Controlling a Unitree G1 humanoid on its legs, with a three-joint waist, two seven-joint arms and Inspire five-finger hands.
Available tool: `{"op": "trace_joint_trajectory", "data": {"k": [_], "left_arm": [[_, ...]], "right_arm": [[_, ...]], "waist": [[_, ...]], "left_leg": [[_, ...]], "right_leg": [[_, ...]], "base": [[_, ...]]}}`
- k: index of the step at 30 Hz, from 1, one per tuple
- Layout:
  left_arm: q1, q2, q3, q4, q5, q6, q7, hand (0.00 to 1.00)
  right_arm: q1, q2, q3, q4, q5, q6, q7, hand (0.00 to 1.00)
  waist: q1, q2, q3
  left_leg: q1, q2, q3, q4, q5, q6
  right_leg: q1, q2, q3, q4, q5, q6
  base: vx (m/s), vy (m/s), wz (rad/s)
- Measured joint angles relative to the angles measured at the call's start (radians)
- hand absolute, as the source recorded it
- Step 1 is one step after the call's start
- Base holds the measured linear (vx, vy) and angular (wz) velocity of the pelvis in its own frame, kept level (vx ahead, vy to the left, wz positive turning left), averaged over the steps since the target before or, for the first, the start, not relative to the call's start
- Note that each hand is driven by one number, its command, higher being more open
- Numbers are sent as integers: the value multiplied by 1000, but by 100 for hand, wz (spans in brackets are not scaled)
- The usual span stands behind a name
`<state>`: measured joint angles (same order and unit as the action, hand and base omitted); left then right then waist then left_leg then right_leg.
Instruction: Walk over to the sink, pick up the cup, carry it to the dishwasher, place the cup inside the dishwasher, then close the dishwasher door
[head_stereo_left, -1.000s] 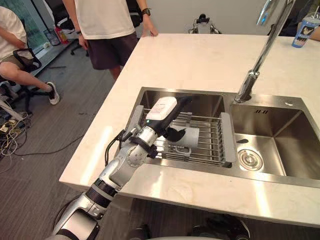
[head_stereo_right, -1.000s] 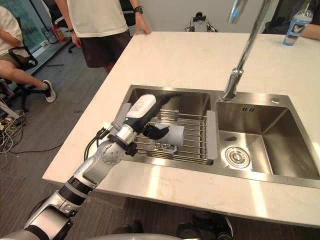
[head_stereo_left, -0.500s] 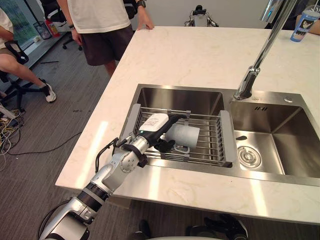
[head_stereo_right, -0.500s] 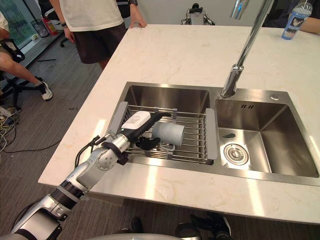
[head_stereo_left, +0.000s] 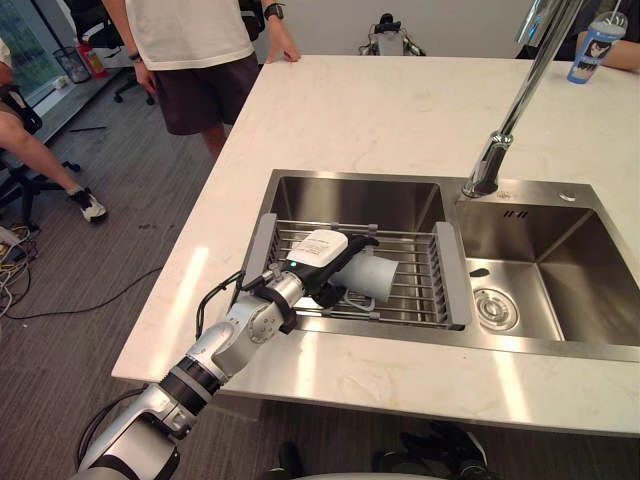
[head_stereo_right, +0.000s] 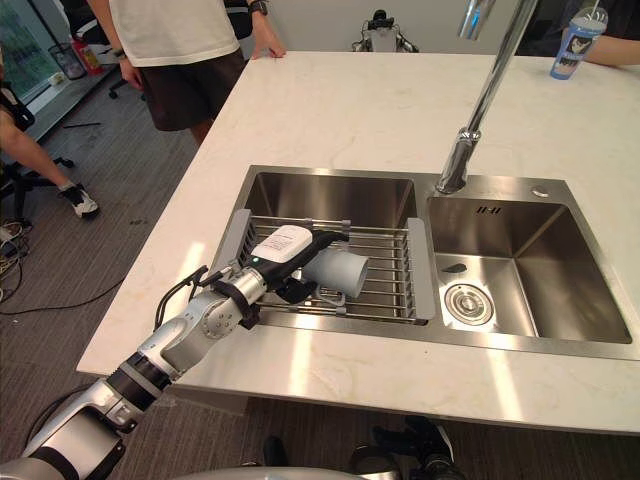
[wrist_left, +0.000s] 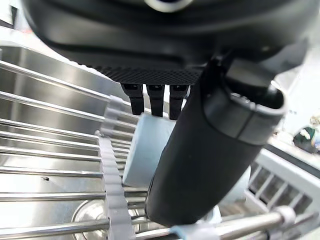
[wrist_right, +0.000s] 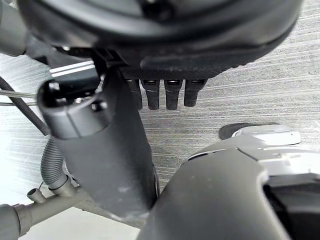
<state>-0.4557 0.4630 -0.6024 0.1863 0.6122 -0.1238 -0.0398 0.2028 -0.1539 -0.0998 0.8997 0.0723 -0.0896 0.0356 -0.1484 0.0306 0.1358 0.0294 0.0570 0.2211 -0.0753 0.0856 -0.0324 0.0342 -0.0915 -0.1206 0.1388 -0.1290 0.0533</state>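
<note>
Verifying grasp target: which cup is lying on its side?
The pale grey cup on the steel wire rack, at the left robot hand; the blue printed cup stands upright on the white counter.

Cup (head_stereo_left: 368, 275) lying on rack (head_stereo_left: 425, 262) over left basin (head_stereo_left: 350, 200); faucet (head_stereo_left: 500, 140) behind.

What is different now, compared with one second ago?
The left hand came down from above the rack onto the cup. Its fingers now reach over the cup, with the thumb beside it, not yet curled round it. The cup stayed lying on its side on the rack in the sink. The right hand shows open in its wrist view.
</note>
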Motion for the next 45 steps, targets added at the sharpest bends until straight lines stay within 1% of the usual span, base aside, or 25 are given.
{"op": "trace_joint_trajectory", "data": {"k": [2, 3, 7, 9, 12, 14, 19, 21, 22, 24, 25, 27, 28, 30, 33, 35, 36, 38, 39, 41, 42, 45], "left_arm": [[-26, 0, -27, 27, 8, -1, -8, 90], [-49, 0, -41, 32, 12, -3, -10, 30], [-120, -1, -73, 52, 34, -25, -8, 30], [-150, -1, -76, 62, 36, -29, -12, 30], [-179, -1, -76, 68, 32, -27, -13, 30], [-182, -1, -76, 68, 23, -27, -13, 30], [-179, -9, -65, 68, -44, -14, -10, 30], [-140, -39, 8, 48, -88, -8, -1, 30], [-126, -57, 37, 33, -113, 0, 11, 30], [-90, -84, 103, -36, -158, 9, 52, 30], [-80, -91, 120, -56, -174, 9, 66, 30], [-36, -115, 185, -148, -224, 9, 107, 30], [-18, -122, 204, -177, -242, 9, 119, 30], [48, -153, 259, -272, -290, 5, 159, 30], [109, -190, 303, -321, -343, -3, 185, 30], [198, -238, 351, -370, -448, -10, 211, 30], [224, -250, 364, -382, -478, -14, 217, 30], [296, -282, 400, -400, -569, -24, 237, 30], [330, -292, 413, -404, -614, -24, 246, 30], [394, -305, 431, -426, -674, -24, 256, 30], [412, -308, 434, -431, -683, -25, 258, 30], [505, -316, 440, -467, -735, -25, 258, 30]], "right_arm": [[-1, 0, -1, 0, 0, 0, 0, 90], [-1, 0, -2, 0, 0, 0, 0, 90], [-8, -3, -3, 0, 0, 0, 0, 90], [-17, -6, -3, 0, 0, 0, 0, 90], [-29, -20, -4, 0, 1, 0, 0, 90], [-31, -22, -4, 0, 1, 0, 0, 90], [-33, -21, -5, 1, 3, 0, -2, 90], [-31, -17, -10, 1, 4, 0, -4, 90], [-27, -16, -14, 1, 4, 0, -5, 90], [-21, -15, -18, 1, 6, 0, -9, 90], [-20, -15, -21, 1, 7, 0, -10, 90], [-12, -15, -24, 1, 8, 0, -11, 90], [-12, -15, -25, 1, 8, 0, -11, 90], [-7, -14, -31, 1, 8, 0, -12, 90], [-4, -14, -32, 4, 8, 0, -12, 90], [-2, -14, -32, 5, 9, 0, -14, 90], [-2, -14, -32, 5, 9, 0, -14, 90], [0, -6, -43, 10, 13, 0, -17, 90], [4, 2, -50, 14, 13, 0, -20, 90], [6, 8, -49, 22, 14, 0, -23, 90], [6, 10, -49, 22, 14, 1, -24, 90], [10, 23, -48, 21, 24, 0, -34, 90]], "waist": [[-5, 1, 0], [-7, 3, 1], [-21, 11, 5], [-32, 21, 11], [-46, 47, 25], [-49, 52, 27], [-51, 52, 28], [-49, 51, 29], [-42, 51, 29], [-28, 51, 29], [-24, 51, 29], [-7, 51, 29], [-4, 51, 29], [6, 50, 29], [18, 49, 28], [25, 48, 28], [26, 47, 27], [37, 41, 24], [47, 36, 21], [55, 23, 14], [57, 19, 11], [71, -5, -5]], "left_leg": [[1, 0, 7, -4, 0, 0], [1, -1, 11, -8, 0, 0], [1, -5, 14, -10, 1, 1], [1, -6, 15, -11, 1, 1], [1, -5, 17, -11, 1, 1], [1, -4, 17, -11, 0, 0], [1, -4, 9, -11, 0, 0], [2, -5, 2, -11, 0, 0], [2, -5, -2, -11, 0, 0], [3, -5, -6, -11, 0, 0], [4, -5, -6, -11, 0, 0], [11, -5, -7, -11, 0, 0], [12, -5, -7, -11, 0, 0], [16, -5, -9, -11, 0, 0], [19, -4, -9, -11, 0, 0], [20, -4, -9, -11, 0, 0], [20, -4, -9, -11, 0, 0], [22, -2, -8, -11, 0, 0], [23, -1, -6, -11, 0, 0], [24, 0, -3, -11, -1, -1], [25, 0, -2, -11, -1, -1], [32, 2, 21, -7, -11, -2]], "right_leg": [[0, 1, 5, -6, 5, 1], [-2, 1, 6, -11, 8, 2], [-3, -2, 10, -18, 13, 2], [-3, -3, 10, -19, 14, 2], [-5, -3, 13, -22, 15, 3], [-5, -2, 12, -23, 15, 3], [1, -2, 7, -25, 16, 5], [12, -3, 3, -28, 17, 5], [14, -3, 3, -28, 16, 5], [17, -3, 1, -28, 16, 5], [18, -3, 1, -28, 16, 5], [24, -3, 1, -26, 15, 5], [25, -2, 2, -25, 15, 5], [27, -2, 1, -20, 11, 4], [30, -2, 1, -19, 11, 4], [31, -1, 2, -19, 11, 4], [31, -1, 2, -19, 11, 4], [33, 1, 4, -19, 11, 4], [33, 2, 6, -19, 11, 4], [33, 3, 8, -19, 11, 4], [33, 3, 10, -19, 11, 4], [30, 4, 32, -19, 11, 4]], "base": [[32, 7, -10], [27, 9, -11], [11, 15, -4], [0, 0, 0], [-15, 4, -2], [0, 0, 0], [10, -2, 2], [21, -1, 8], [9, 0, 9], [-13, 0, 5], [0, 0, 0], [0, 0, 0], [0, 0, 0], [0, 0, 0], [0, 0, 0], [0, 0, 0], [0, 0, 0], [2, -6, -2], [0, -13, -5], [-6, -10, -4], [-7, 0, -7], [-6, 10, -18]]}}
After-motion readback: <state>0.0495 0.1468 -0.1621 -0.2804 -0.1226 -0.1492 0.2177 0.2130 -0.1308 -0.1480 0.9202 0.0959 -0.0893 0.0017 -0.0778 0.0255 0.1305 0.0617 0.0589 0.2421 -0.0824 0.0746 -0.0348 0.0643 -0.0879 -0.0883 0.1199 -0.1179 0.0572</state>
